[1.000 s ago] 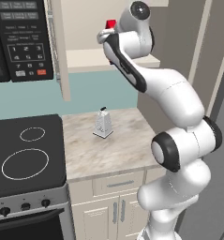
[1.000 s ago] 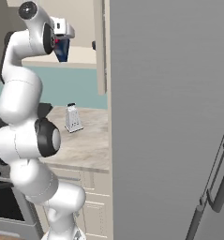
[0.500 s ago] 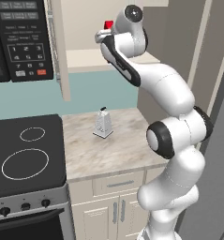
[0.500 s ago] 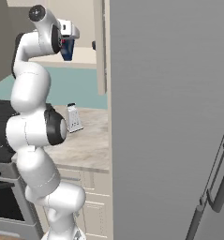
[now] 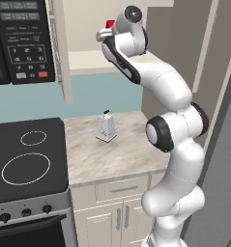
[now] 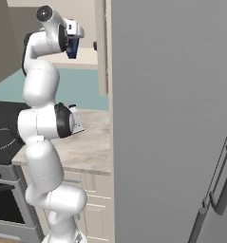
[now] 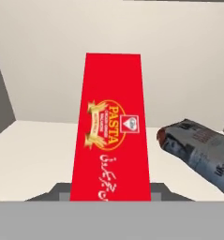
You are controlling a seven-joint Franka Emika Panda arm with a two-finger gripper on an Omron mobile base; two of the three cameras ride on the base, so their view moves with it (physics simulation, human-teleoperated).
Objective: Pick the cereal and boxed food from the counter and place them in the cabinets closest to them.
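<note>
Pincer (image 6: 73, 40) raised high at the open cabinet (image 5: 88, 61), pressed onto the box (image 7: 111, 136); fingertips themselves hidden behind the box in the hand view.

Box, hand view: tall, narrow, bright red face with a gold emblem, the word PASTA and a line of white script; projecting straight ahead from the bottom edge over the pale cabinet shelf (image 7: 31, 140). Whether resting on the shelf or held just above it: cannot tell.

Just beside the box on that shelf, to its right in the hand view: a dark grey printed bag (image 7: 202, 150), lying on its side, apart from the box. Plain cream back wall behind both.

Right base view: the same box (image 6: 71, 47) seen as dark blue, at the front of the pincer, level with the shelf edge. Left base view: merely a small red corner of it (image 5: 110, 22) above the wrist, the rest hidden by the arm.

Below, on the beige counter (image 5: 117, 154): a metal grater (image 5: 106, 126), upright, well apart from the box; in the right base view partly hidden behind the arm's elbow (image 6: 77, 119).

Left base view further: black stove (image 5: 25, 159) adjoining the counter, microwave (image 5: 20, 38) above it.
</note>
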